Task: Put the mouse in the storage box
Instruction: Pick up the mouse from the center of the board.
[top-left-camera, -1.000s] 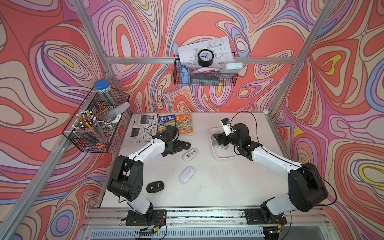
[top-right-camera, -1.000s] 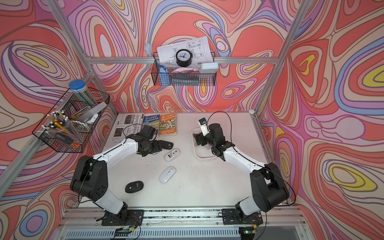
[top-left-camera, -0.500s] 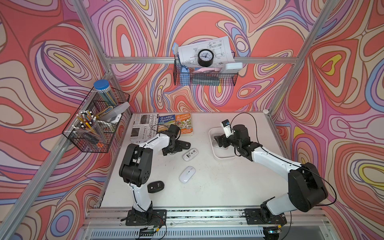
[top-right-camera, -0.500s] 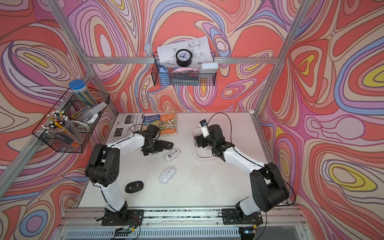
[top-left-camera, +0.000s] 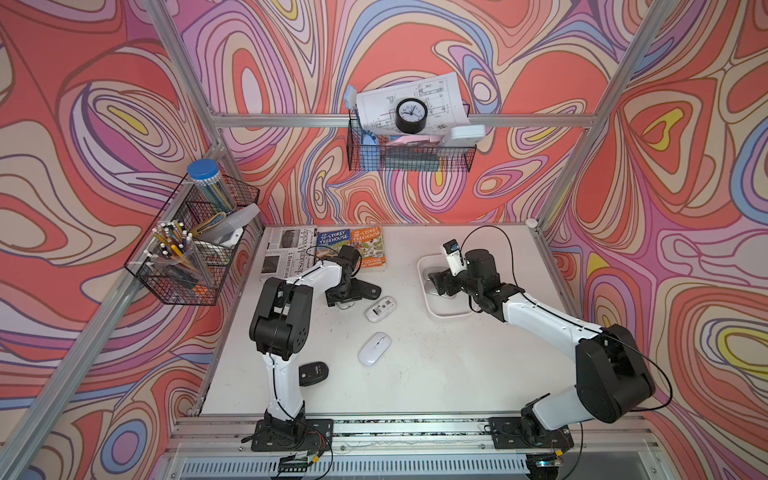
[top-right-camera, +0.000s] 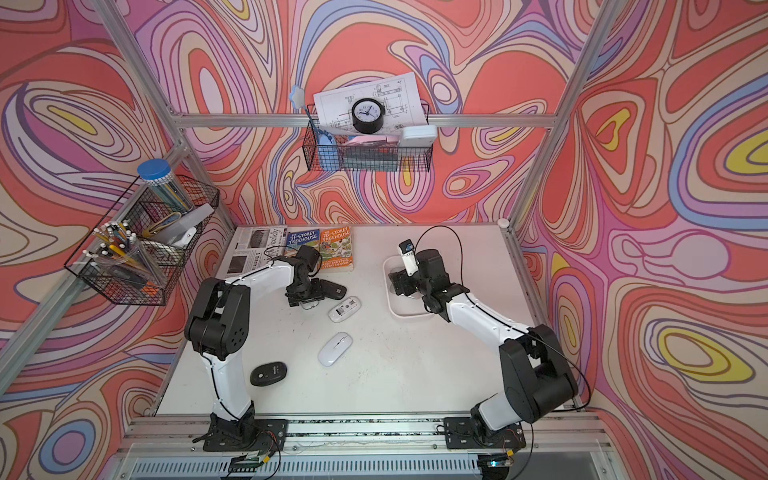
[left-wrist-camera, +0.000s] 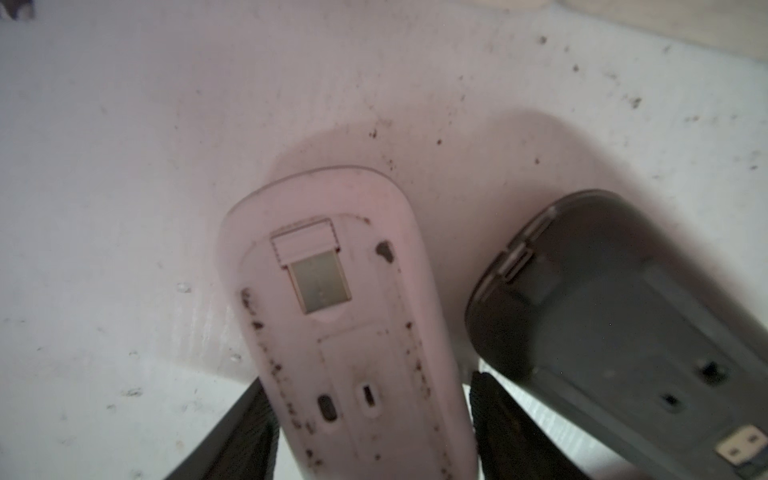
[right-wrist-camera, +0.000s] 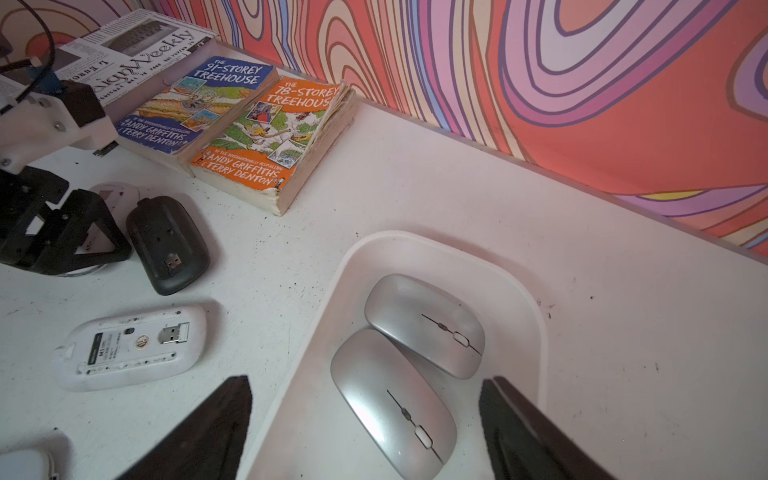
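My left gripper (left-wrist-camera: 368, 380) is down on the table near the books (top-left-camera: 345, 296), closing on a white mouse (left-wrist-camera: 332, 291) that lies belly up, its fingers beside both long sides. A black mouse (left-wrist-camera: 623, 311) lies belly up right beside it. The storage box (top-left-camera: 446, 312), a shallow white tray, sits at the back right with two silver mice (right-wrist-camera: 424, 324) inside. My right gripper (right-wrist-camera: 365, 428) hovers open well above the silver mice (right-wrist-camera: 390, 399), holding nothing.
Loose on the table are another belly-up white mouse (top-left-camera: 380, 308), an upright white mouse (top-left-camera: 374, 348) and a black mouse (top-left-camera: 313, 372) near the left arm's base. Two books (top-left-camera: 351, 245) and a newspaper (top-left-camera: 286, 253) lie at the back left. Wire baskets hang on the walls.
The left arm's elbow has swung to the right and toward the back while the gripper stayed by the books, and its jaws are closing in on the white mouse. The right arm has barely moved.
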